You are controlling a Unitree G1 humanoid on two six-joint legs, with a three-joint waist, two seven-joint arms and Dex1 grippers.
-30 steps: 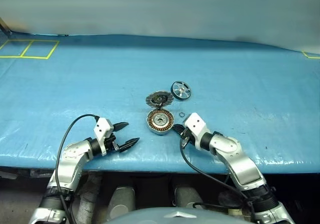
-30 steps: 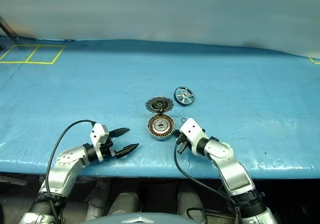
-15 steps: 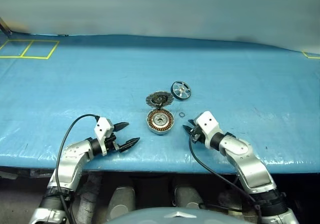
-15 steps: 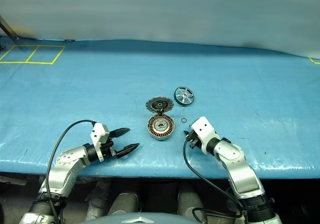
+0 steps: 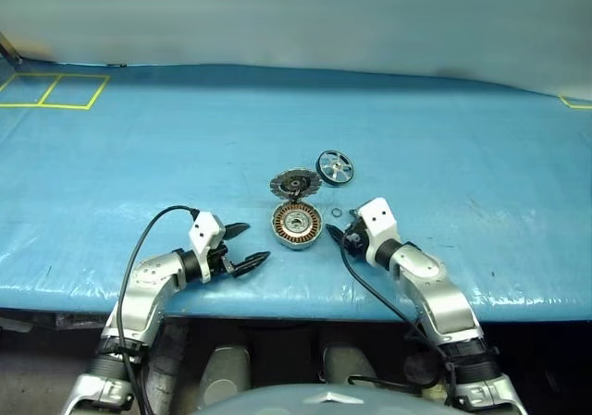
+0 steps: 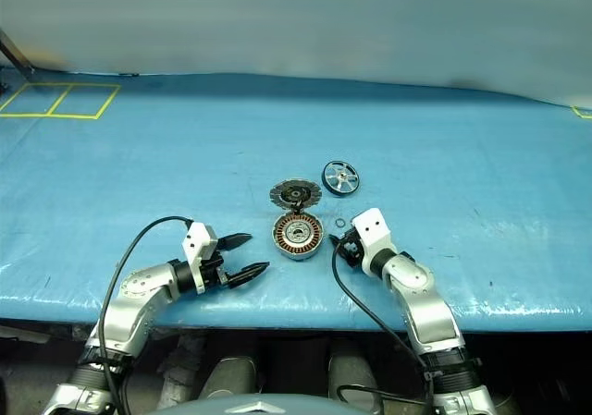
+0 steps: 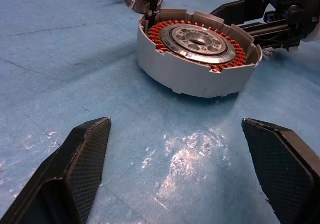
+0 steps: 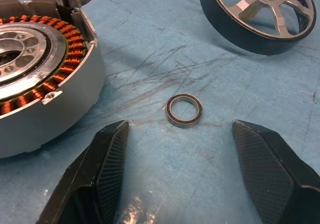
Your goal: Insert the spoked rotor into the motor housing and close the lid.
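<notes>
In the left eye view the open motor housing (image 5: 297,225) sits mid-frame, its hinged lid (image 5: 293,185) up, the spoked rotor (image 5: 335,167) waiting upper right, while each wrist view shows wide, empty jaws, the right gripper (image 8: 182,179) framing a loose ring (image 8: 184,110).

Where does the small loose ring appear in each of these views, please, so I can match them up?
Head views: small loose ring on the blue table, just right of the motor housing.
Left wrist view: I cannot make it out.
Right wrist view: ring centre frame, ahead of the right end effector.
Shared landmark: the motor housing.
</notes>
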